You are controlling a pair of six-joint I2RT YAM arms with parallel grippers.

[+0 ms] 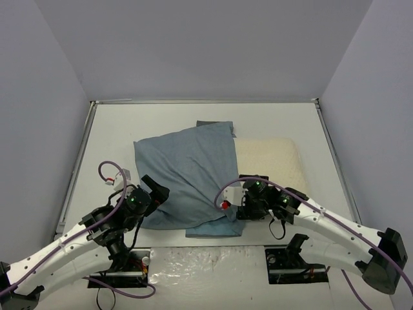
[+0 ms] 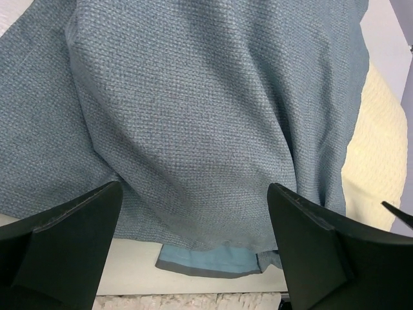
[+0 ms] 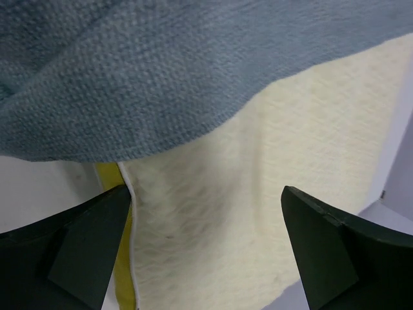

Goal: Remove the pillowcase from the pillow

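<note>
Nearest, left gripper: stands wide apart, grips nothing, hangs at the near-left edge of the pillowcase. Beneath it, shows blue-grey weave and a lighter hem folded at the near edge. Right gripper: likewise spread and empty, sits over the near edge where cloth meets pillow. Between its fingers, shows bare cream pillow, a yellow seam by the left finger, cloth just beyond. Farther on, pillowcase: lies plain face up, rumpled, covers the pillow's left part, leaves the right part bare. Both: rest on the white table, near its middle.
</note>
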